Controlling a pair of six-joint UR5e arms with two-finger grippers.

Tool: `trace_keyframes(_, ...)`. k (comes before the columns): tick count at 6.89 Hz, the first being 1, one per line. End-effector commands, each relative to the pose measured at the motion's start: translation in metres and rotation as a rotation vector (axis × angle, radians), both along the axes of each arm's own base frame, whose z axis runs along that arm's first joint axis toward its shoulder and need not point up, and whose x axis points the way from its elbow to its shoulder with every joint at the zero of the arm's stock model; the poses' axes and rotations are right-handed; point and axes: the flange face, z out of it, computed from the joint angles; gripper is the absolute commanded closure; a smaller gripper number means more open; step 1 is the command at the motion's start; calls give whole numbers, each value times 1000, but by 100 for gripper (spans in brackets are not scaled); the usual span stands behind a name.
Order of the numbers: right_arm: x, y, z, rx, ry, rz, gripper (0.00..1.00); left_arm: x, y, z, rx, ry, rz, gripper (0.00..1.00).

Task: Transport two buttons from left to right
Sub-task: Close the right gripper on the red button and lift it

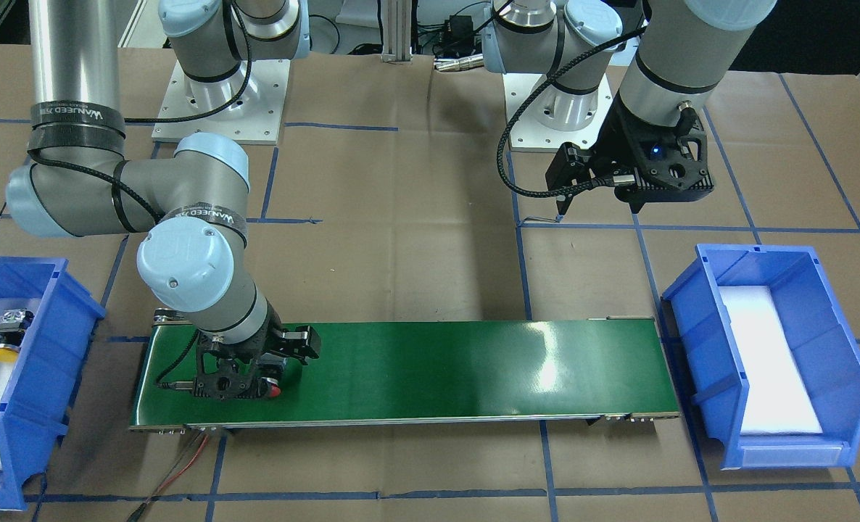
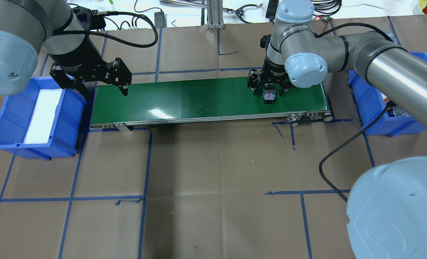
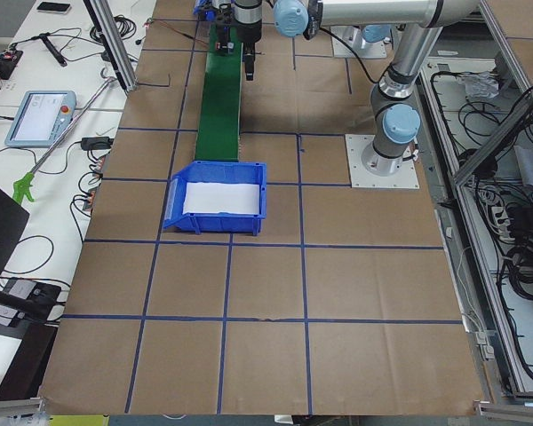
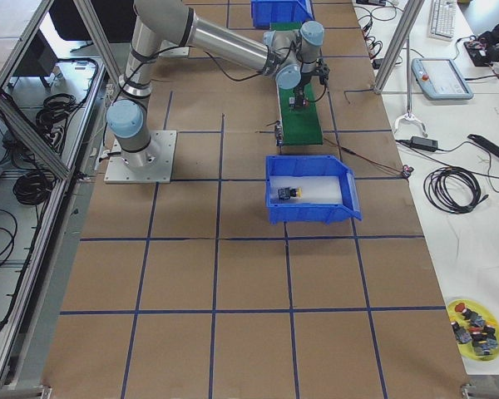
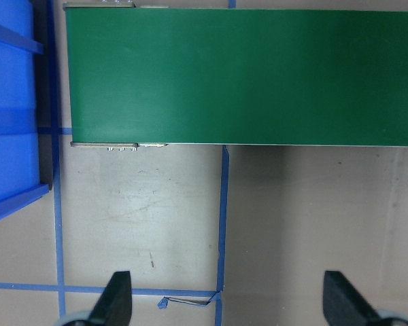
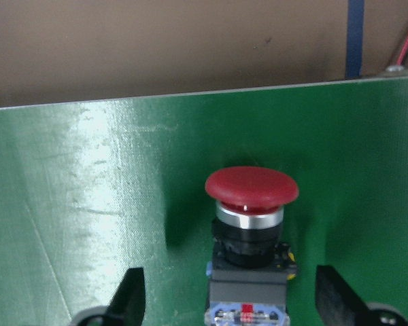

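Note:
The red button [image 6: 251,204] lies on its side on the green conveyor belt [image 2: 199,97], near the belt's end on my right. My right gripper [image 6: 234,302] hangs over it, open, with a fingertip [image 6: 129,299] well clear of it on each side; overhead the red button [image 2: 268,98] sits just under the jaws. The yellow button [image 1: 8,339] lies in the blue bin [image 1: 38,377] at my right. My left gripper [image 5: 228,302] is open and holds nothing; it hovers above the paper behind the belt, towards its other end.
The left bin [image 1: 691,319] holds only a white foam pad. Red and black wires [image 1: 183,464] trail from the belt's corner on my right. Blue tape lines cross the brown paper table top. Both arm bases stand behind the belt.

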Motion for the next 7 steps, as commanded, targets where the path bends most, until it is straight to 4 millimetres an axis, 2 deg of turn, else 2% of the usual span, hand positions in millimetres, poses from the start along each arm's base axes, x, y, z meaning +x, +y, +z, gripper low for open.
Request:
trace_keyframes(1, -4, -1, -9, 15, 24, 9, 49, 0, 0, 1, -1, 1, 0, 0)
trace_keyframes(2, -9, -2, -7, 7, 80, 15, 60, 0, 0, 0, 0, 1, 0, 0)
trace_keyframes(3, -15, -5, 2, -7, 89, 35, 90, 0, 0, 0, 0, 3, 0, 0)
trace_keyframes(4, -26, -11, 31, -60, 83, 19, 96, 0, 0, 1, -3, 3, 0, 0)
trace_keyframes(5, -51, -20, 78, -103, 80, 17, 96, 0, 0, 1, -1, 3, 0, 0)
trace_keyframes(6, -84, -25, 105, -78, 84, 59, 98, 0, -1, 0, 0, 3, 0, 0)
trace_keyframes(7, -134, -29, 137, -74, 86, 71, 98, 0, 0, 1, -1, 3, 0, 0)
